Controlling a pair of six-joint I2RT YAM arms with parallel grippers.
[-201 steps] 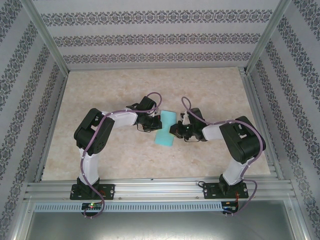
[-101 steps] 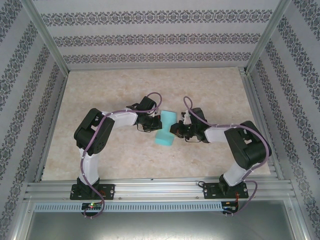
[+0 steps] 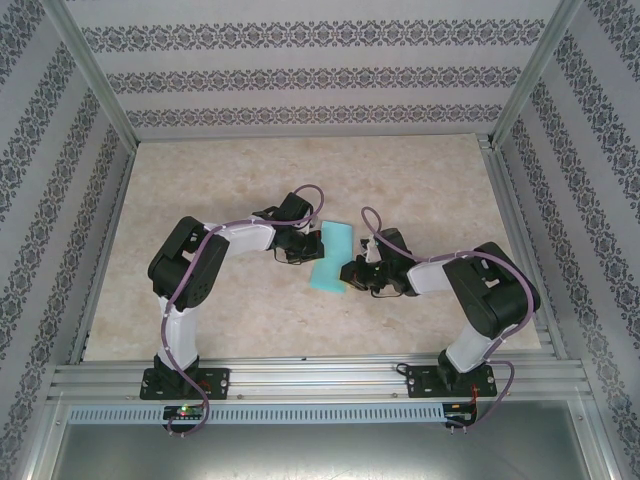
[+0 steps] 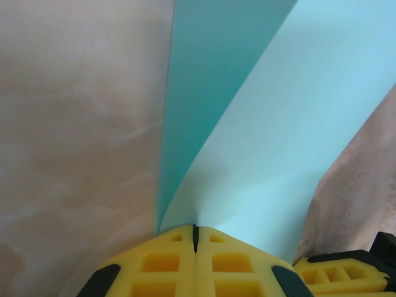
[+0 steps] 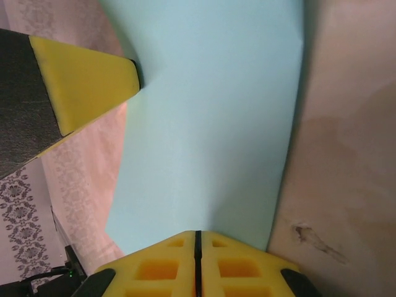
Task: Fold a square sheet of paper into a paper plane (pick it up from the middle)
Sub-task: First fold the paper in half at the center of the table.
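Thin turquoise-cyan square sheet of paper (image 3: pixel 331 257), bowed: left gripper (image 3: pixel 314 245) clamps its left edge, right gripper (image 3: pixel 350 271) clamps its near right edge. Open beige marbled table (image 3: pixel 230 180) spreads on every side of it.

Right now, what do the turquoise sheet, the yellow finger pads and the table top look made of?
Turquoise sheet: thin matte paper; it bends in a soft curve, unprinted. Yellow finger pads: probably foam or soft rubber, matte, moulded with square pockets. Table top: smooth beige surface with marble-like veining, perhaps laminate; the look leaves it open.
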